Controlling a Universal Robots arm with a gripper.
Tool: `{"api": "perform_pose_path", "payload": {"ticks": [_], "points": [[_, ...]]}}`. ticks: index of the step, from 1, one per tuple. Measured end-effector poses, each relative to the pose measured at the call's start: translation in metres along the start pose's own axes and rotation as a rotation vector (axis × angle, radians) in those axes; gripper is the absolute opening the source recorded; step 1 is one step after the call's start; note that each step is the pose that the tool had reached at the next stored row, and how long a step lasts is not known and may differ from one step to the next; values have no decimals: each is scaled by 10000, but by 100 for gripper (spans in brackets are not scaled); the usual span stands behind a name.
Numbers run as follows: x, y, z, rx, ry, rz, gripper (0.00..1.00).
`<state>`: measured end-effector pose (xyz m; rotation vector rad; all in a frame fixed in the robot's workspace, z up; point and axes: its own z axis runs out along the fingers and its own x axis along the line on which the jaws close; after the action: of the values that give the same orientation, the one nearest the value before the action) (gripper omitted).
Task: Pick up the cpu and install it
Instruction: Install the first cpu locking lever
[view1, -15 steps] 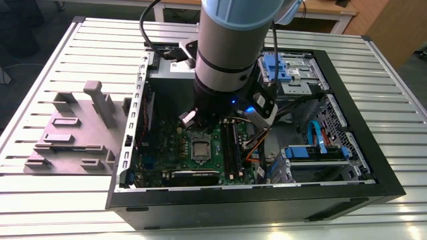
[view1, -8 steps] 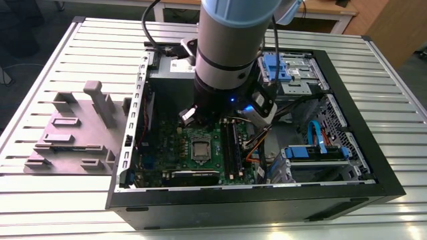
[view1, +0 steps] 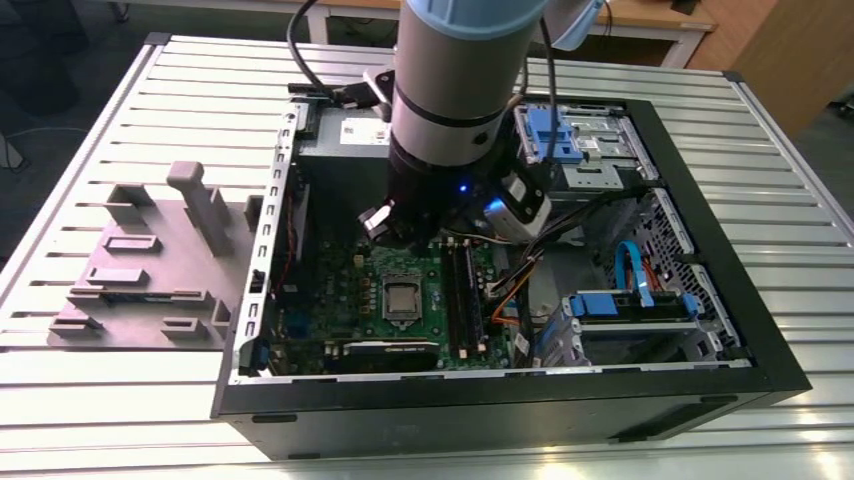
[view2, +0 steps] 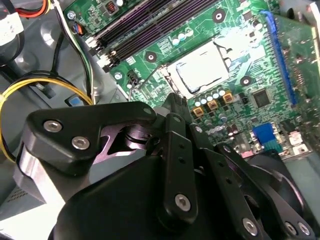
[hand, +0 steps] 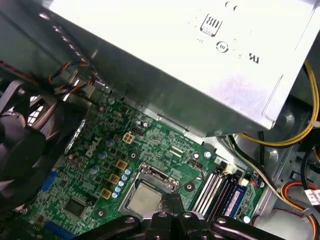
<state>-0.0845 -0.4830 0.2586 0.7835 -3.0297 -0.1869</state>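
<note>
The cpu (view2: 202, 70), a silvery square chip, lies flat inside the metal-framed socket on the green motherboard (view1: 350, 300) of the open computer case. It also shows as the cpu (hand: 142, 198) and as the cpu (view1: 400, 297). My gripper (view2: 172, 102) hangs a little above the board beside the socket, its black fingers drawn together with nothing seen between them. In the first wrist view my gripper (hand: 170, 200) reaches the chip's edge in the picture. In the exterior view the arm's wrist (view1: 441, 190) stands just beyond the socket and covers the fingers.
A grey power supply box (hand: 190, 60) with a white label sits close behind the socket. Memory slots (view1: 461, 290), a black fan (hand: 20, 145), yellow cables (view2: 30, 90) and a blue drive cage (view1: 627, 300) crowd the case. A grey fixture (view1: 147, 265) stands outside on the slatted table.
</note>
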Motion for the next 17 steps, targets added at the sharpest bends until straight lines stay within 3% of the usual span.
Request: {"api": "perform_pose_path", "payload": {"ticks": [6, 17], "points": [[-57, 101, 14, 7, -3, 43, 10], [-112, 200, 28, 14, -22, 108, 10]]}}
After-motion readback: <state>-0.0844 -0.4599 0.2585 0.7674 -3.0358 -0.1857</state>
